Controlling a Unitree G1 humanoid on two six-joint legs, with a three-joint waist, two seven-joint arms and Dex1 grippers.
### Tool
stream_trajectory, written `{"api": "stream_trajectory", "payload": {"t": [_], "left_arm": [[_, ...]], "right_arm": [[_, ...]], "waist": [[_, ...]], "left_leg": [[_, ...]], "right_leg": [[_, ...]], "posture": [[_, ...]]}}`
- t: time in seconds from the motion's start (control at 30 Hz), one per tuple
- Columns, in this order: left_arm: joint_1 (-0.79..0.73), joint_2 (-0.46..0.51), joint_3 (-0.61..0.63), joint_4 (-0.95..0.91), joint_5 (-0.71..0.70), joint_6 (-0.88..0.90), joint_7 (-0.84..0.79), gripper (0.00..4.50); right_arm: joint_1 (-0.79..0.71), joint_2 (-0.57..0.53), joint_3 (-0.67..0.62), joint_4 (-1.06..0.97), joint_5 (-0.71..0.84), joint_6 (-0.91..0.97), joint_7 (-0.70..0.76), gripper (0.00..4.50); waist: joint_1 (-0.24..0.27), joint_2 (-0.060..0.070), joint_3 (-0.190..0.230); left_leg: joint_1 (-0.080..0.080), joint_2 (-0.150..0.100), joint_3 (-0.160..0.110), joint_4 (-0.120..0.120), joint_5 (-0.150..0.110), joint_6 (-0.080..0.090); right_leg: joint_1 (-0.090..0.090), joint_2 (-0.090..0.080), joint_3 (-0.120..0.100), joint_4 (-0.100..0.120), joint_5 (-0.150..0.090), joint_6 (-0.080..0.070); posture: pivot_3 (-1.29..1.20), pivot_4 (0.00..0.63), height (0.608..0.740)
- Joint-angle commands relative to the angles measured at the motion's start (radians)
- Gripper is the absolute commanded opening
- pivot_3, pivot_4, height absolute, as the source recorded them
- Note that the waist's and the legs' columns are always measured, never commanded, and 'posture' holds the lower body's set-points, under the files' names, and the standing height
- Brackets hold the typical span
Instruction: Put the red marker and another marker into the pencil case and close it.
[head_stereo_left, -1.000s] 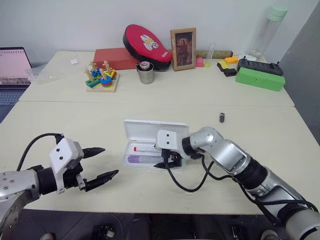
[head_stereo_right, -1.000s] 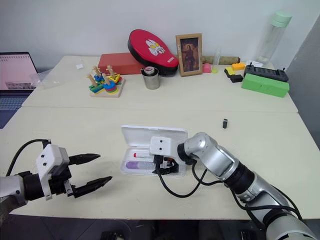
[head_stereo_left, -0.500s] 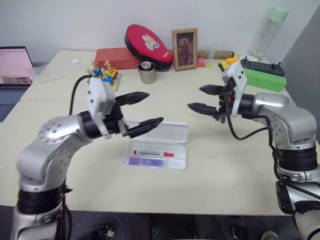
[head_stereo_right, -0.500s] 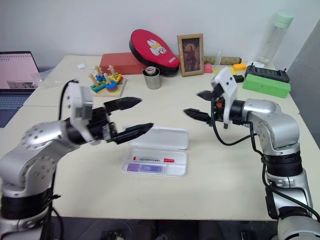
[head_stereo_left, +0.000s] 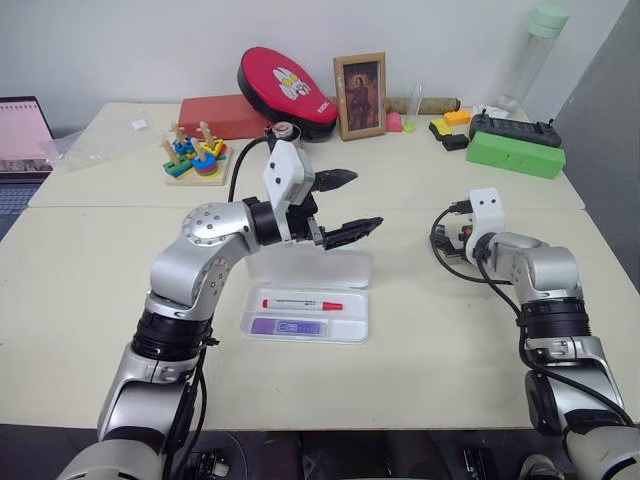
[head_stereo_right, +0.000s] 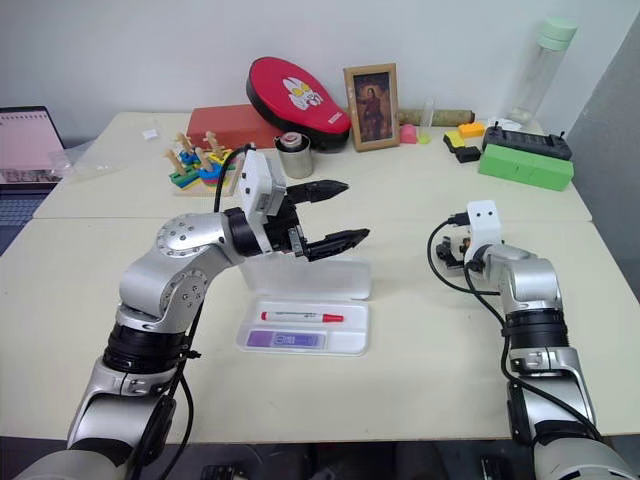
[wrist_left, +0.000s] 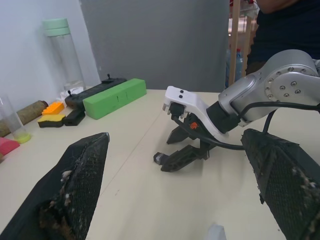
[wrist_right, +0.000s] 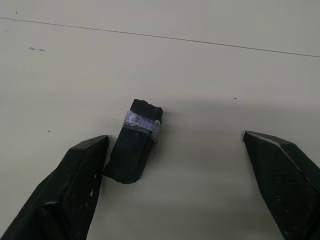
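The pencil case (head_stereo_left: 356, 322) lies open at the table's middle, its lid (head_stereo_left: 312, 266) standing up behind the tray. Inside lie the red marker (head_stereo_left: 300, 304) and, nearer me, the lavender marker (head_stereo_left: 285, 327). My left gripper (head_stereo_left: 367, 200) hovers open and empty above the lid, pointing right. My right gripper (wrist_right: 174, 137) is low over the table to the right of the case, open. A small black object (wrist_right: 135, 142) lies on the table between its fingers, close against one fingertip (wrist_right: 90, 160). The left wrist view also shows the right gripper (wrist_left: 169, 149).
Along the back stand a green box (head_stereo_left: 518, 155), a tall bottle (head_stereo_left: 530, 50), a framed picture (head_stereo_left: 361, 95), a metal cup (head_stereo_left: 283, 135) and a stacking toy (head_stereo_left: 195, 160). A laptop (head_stereo_left: 20, 125) sits far left. A person in dark clothing (wrist_left: 285, 20) stands beyond the table.
My left arm swung up from the near left to above the case lid. My right gripper left the case, rose, then came down at the right over the small black object.
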Motion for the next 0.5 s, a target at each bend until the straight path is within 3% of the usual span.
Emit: {"api": "stream_trajectory", "payload": {"t": [0.03,0.37,0.5], "left_arm": [[-0.024,-0.009,0.014,-0.010,0.015,-0.034,-0.003,4.50],[-0.008,-0.006,0.026,-0.018,0.040,-0.043,0.000,4.50],[-0.013,-0.011,0.028,-0.010,0.046,-0.050,0.003,4.50]], "right_arm": [[0.002,0.004,0.020,0.015,-0.024,-0.012,-0.004,3.51],[-0.010,-0.016,0.037,0.005,-0.036,-0.019,0.018,1.07],[-0.018,-0.032,0.027,0.010,-0.036,-0.033,0.023,0.34]], "waist": [[0.000,0.000,0.000],[0.007,0.000,0.000],[0.009,0.000,0.000]], "left_leg": [[0.001,0.000,0.000,0.000,0.000,0.000],[0.003,0.000,0.000,0.000,0.000,0.000],[0.003,0.000,0.000,0.000,0.000,0.000]], "right_leg": [[0.001,0.000,0.000,0.000,0.000,0.000],[0.003,0.000,0.000,0.000,0.000,0.001],[0.003,0.000,0.000,-0.001,0.000,0.001]], "posture": [[0.00,0.150,0.740],[0.00,0.150,0.740],[0.00,0.150,0.740]]}}
